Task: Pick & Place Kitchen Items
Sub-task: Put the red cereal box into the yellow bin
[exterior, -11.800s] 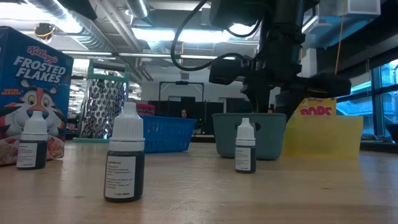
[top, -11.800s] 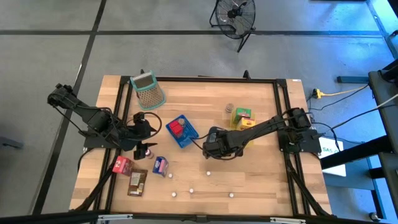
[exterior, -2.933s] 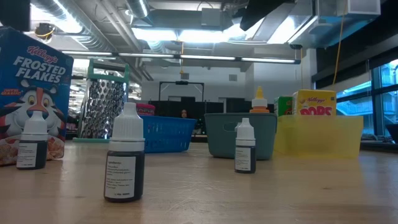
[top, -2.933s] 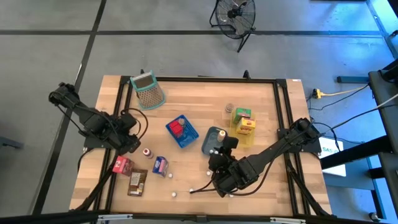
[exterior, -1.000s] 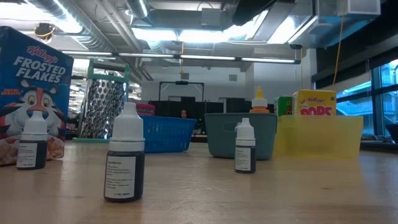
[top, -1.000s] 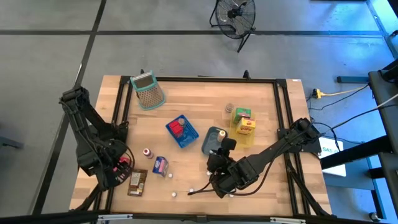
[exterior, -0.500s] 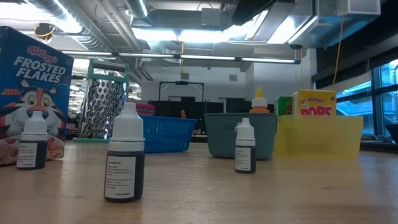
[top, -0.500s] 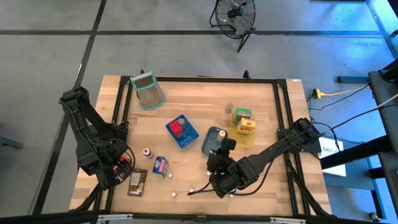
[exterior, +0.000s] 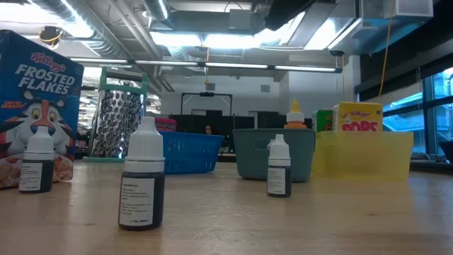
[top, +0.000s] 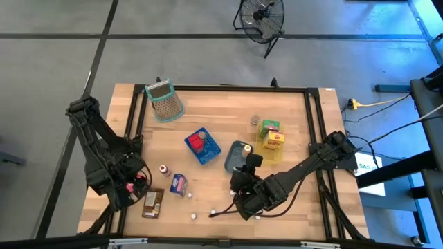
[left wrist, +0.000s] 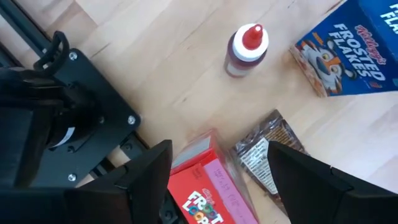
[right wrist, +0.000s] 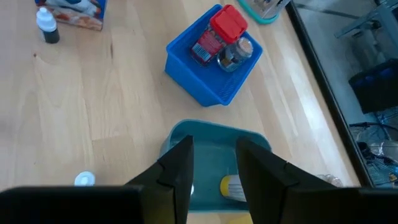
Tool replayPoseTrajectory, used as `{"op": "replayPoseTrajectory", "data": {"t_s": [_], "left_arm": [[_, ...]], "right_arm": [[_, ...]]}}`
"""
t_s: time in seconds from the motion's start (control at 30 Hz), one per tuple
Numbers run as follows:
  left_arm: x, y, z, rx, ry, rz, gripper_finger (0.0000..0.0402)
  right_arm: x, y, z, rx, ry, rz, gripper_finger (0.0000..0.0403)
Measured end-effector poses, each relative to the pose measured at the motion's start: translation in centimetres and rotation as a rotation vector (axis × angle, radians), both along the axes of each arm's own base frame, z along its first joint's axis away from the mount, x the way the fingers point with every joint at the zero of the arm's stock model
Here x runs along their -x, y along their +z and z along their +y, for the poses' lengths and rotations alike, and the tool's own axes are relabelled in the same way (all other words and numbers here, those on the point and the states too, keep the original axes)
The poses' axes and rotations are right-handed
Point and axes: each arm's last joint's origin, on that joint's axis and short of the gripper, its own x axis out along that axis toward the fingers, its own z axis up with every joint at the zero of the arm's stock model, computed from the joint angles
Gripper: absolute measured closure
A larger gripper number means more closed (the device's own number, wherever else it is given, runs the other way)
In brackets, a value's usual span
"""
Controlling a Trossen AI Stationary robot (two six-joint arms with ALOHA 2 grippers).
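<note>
My left gripper stands open at the table's near left, pointing down over a red Froot Loops box that lies flat on the wood. A brown packet lies beside the box. Both show in the gap between the fingers, untouched. A red-capped bottle and a Frosted Flakes box are a little farther off. My right gripper hovers open above the near rim of the teal bin, slanting down. A yellow-capped bottle sits in the bin.
A blue basket with a red-lidded item stands mid-table. A yellow tray with cereal boxes is right of the bin, and a grater lies at the far left. Small white-capped bottles stand near the front edge.
My left gripper has turned and moved sideways and down to a place over the red box. The teal bin on the table has moved a little.
</note>
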Motion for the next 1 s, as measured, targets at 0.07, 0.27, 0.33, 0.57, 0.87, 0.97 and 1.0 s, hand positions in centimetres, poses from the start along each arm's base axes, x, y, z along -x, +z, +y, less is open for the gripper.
{"op": "replayPoseTrajectory", "data": {"t_s": [0.07,0.27,0.33,0.57,0.87,0.97,1.0], "left_arm": [[-0.02,0.00,0.02,0.001,0.009,-0.002,0.0141],[-0.03,-0.01,-0.13,0.028,0.019,0.012,0.0141],[0.02,0.00,-0.27,0.053,0.006,0.045,0.0141],[-0.10,0.08,-0.27,0.004,-0.039,-0.036,0.0141],[0.20,0.06,0.16,-0.039,0.017,0.001,0.0140],[0.21,-0.04,0.04,-0.032,0.014,0.023,0.0130],[0.20,-0.07,0.01,-0.033,0.015,0.026,0.0124]], "right_arm": [[0.00,0.00,0.00,0.000,0.000,0.001,0.0279],[0.00,0.00,0.01,-0.003,0.001,0.002,0.0279],[0.00,0.00,0.01,-0.003,0.001,0.002,0.0279],[0.02,0.00,0.02,-0.001,0.004,0.005,0.0279],[0.06,-0.02,0.03,-0.001,0.005,0.009,0.0279],[0.06,-0.02,0.03,-0.001,0.005,0.009,0.0279],[0.06,-0.02,0.03,-0.001,0.005,0.009,0.0279]]}}
